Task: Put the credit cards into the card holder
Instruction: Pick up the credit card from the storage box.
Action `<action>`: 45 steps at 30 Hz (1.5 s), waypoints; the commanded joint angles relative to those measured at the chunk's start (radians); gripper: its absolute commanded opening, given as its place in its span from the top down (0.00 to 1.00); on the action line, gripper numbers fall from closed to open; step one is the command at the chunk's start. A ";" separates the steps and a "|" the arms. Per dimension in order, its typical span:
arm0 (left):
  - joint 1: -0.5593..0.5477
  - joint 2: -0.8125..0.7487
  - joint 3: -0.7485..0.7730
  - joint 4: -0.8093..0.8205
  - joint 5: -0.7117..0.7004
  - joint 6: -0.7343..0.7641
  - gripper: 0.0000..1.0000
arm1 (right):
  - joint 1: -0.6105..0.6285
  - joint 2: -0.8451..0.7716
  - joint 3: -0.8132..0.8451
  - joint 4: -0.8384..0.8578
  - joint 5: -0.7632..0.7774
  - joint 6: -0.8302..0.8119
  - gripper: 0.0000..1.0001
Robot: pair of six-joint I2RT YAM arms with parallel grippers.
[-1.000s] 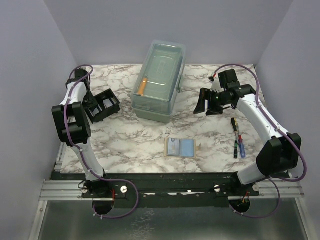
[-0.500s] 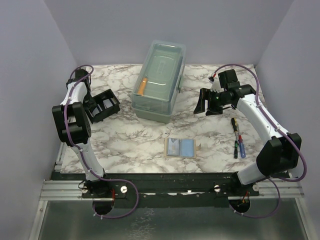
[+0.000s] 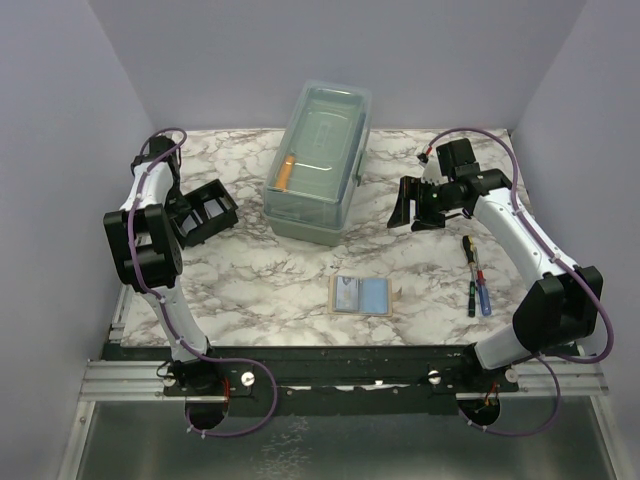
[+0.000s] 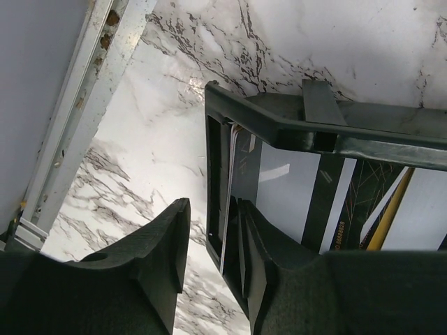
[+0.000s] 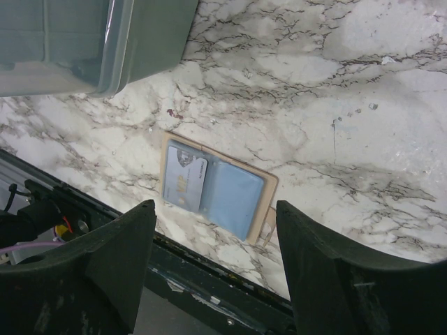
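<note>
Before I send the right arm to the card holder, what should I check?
1. Card holder: ok, the tan holder lies open, with one silver-grey card beside its light blue pocket.
2. Right gripper ready: ok, open and empty.
3. Left gripper hold at the black box of cards: cannot tell; its fingers straddle one wall, with a gap beside one finger.
4. Free slot: cannot tell; no slot can be made out as empty or filled.
5. Clear box: ok, it sits beyond the card holder.
</note>
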 commanded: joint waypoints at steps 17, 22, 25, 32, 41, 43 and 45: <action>0.005 -0.048 0.029 -0.053 -0.003 0.037 0.74 | -0.004 -0.001 0.009 -0.004 -0.028 -0.014 0.28; 0.005 -0.053 0.035 -0.061 -0.003 0.044 0.75 | -0.004 -0.003 0.008 -0.004 -0.029 -0.014 0.28; 0.005 -0.055 0.034 -0.064 -0.003 0.045 0.77 | -0.003 -0.003 0.008 -0.004 -0.029 -0.014 0.28; 0.005 -0.054 0.037 -0.065 0.006 0.044 0.80 | -0.004 -0.001 0.006 -0.004 -0.031 -0.014 0.28; 0.005 -0.051 0.084 -0.065 0.022 0.031 0.84 | -0.004 0.005 0.008 -0.004 -0.031 -0.014 0.28; 0.005 -0.047 0.099 -0.065 0.031 0.026 0.85 | -0.004 0.006 0.008 -0.006 -0.031 -0.014 0.28; 0.005 -0.046 0.106 -0.065 0.038 0.021 0.88 | -0.004 0.007 0.009 -0.005 -0.030 -0.014 0.28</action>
